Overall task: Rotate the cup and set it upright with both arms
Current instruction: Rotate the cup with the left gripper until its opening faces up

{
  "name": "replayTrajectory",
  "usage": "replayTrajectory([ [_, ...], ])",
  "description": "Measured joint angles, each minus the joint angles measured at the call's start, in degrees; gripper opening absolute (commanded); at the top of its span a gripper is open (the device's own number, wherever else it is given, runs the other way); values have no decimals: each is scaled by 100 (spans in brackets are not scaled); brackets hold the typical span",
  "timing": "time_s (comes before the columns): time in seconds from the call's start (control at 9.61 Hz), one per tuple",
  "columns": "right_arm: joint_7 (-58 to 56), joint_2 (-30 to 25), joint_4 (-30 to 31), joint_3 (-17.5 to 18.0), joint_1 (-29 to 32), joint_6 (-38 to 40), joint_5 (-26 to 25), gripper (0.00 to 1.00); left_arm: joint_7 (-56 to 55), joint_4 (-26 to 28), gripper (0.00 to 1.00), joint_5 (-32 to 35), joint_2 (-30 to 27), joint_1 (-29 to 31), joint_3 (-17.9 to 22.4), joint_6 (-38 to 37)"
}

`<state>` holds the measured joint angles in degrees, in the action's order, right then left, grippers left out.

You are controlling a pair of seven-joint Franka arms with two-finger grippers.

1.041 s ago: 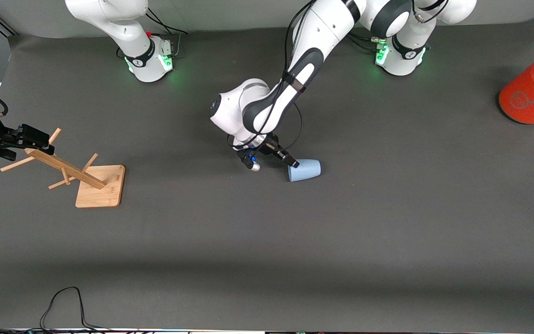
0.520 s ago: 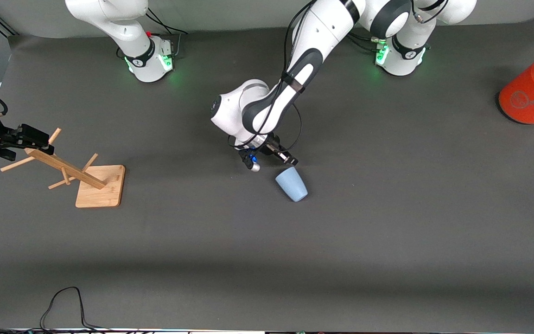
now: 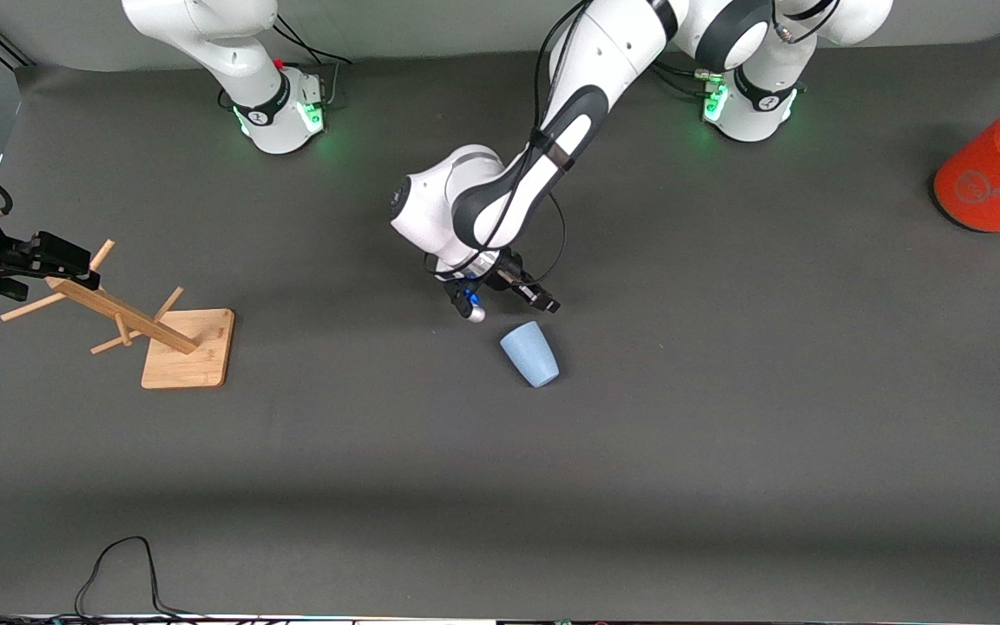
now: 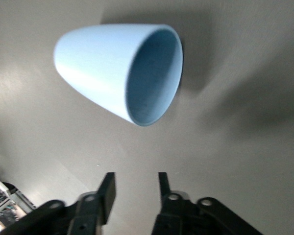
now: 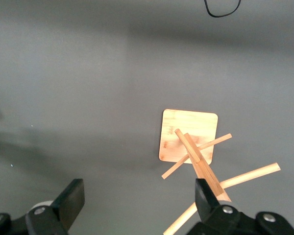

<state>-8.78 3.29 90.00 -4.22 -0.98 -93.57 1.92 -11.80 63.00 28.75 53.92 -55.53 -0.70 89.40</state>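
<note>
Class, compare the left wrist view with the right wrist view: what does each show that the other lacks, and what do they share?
Only the left wrist view shows the cup lying on its side, mouth toward the empty, part-open left gripper. Only the right wrist view shows the wooden rack and the wide-open right gripper above it. Both show the dark table.

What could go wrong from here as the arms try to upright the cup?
1. The cup lies on its side, free of the left gripper, so it may roll away when nudged.
2. The left gripper's jaws look narrower than the cup, so a grasp may miss.
3. The right gripper, open over the rack, may knock it.
</note>
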Motion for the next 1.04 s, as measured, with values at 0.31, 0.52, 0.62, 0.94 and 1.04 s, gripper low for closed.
replayTrajectory([
  [0.31,147,-9,-7,0,0,0,0,100,-860,-316,100,-130,-6,-23,-8,185],
  [0.52,156,-9,-8,0,0,0,0,100,-1229,-303,100,-34,41,-111,-19,539],
  [0.62,159,-9,-7,0,0,0,0,100,-1275,-275,100,68,52,-143,-19,674],
  [0.94,165,-9,-7,0,0,1,0,100,-1282,62,100,508,230,-158,-16,1273],
  [1.04,168,-9,-7,0,0,2,0,100,-1256,174,100,669,291,-158,-16,1414],
])
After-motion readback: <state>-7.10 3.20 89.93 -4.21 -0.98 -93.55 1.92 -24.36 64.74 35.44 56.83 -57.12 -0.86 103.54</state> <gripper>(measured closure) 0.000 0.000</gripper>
